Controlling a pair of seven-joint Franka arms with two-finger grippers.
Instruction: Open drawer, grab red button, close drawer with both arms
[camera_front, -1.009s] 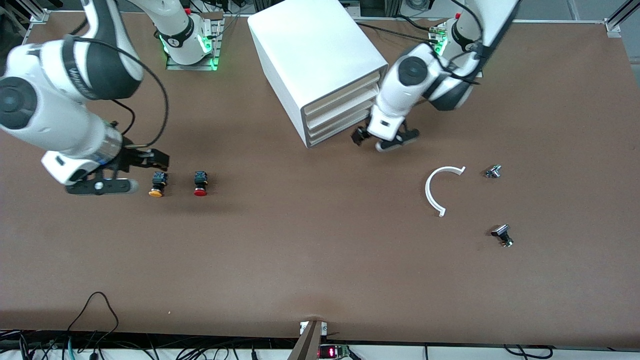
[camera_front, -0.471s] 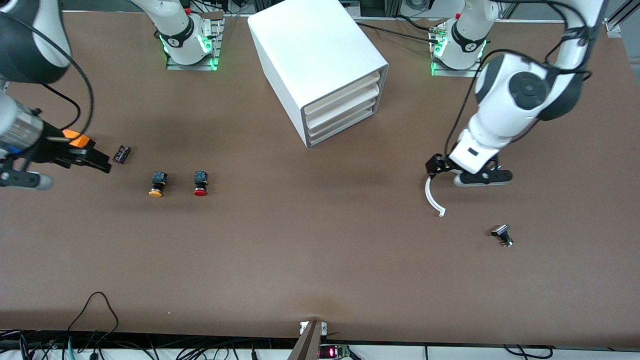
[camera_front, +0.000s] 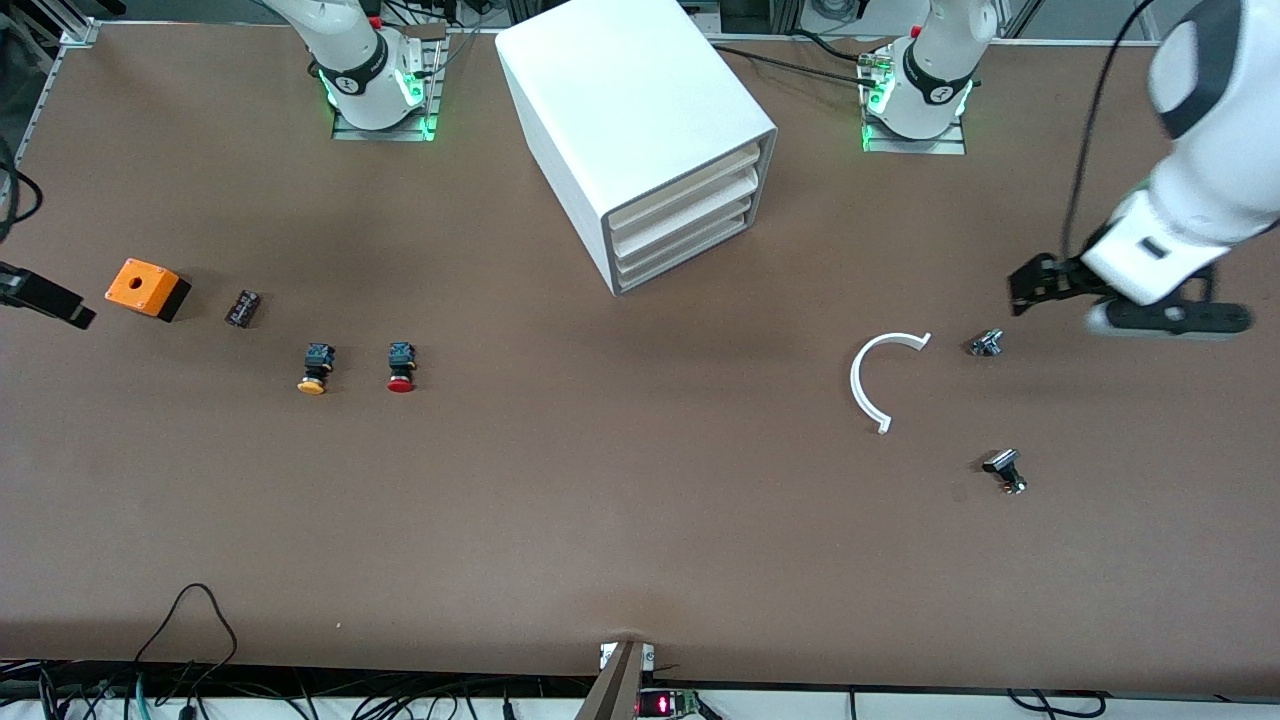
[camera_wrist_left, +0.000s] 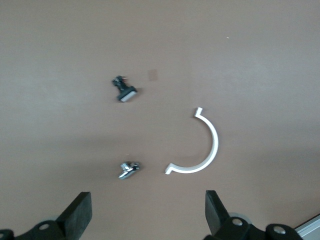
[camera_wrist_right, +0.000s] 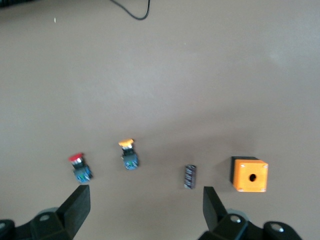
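Observation:
The white cabinet (camera_front: 640, 110) stands at the table's back middle with all three drawers shut; the lowest drawer (camera_front: 682, 262) is flush. The red-capped button (camera_front: 401, 366) lies on the table beside a yellow-capped one (camera_front: 314, 369), toward the right arm's end. It also shows in the right wrist view (camera_wrist_right: 80, 167). My right gripper (camera_wrist_right: 145, 207) is open and empty, over the table by the orange box, only partly in the front view (camera_front: 48, 298). My left gripper (camera_front: 1035, 285) is open and empty in the left wrist view (camera_wrist_left: 147, 215), over the table near a small metal part.
An orange box (camera_front: 147, 288) with a hole and a small black part (camera_front: 242, 307) lie near the right gripper. A white curved handle (camera_front: 913, 341) and two small metal parts (camera_front: 987, 343) (camera_front: 1005, 470) lie toward the left arm's end.
Both arms swung outward. The left gripper went from the cabinet's drawer fronts past the curved handle toward its table end. The right gripper drew away from the buttons, uncovering the orange box.

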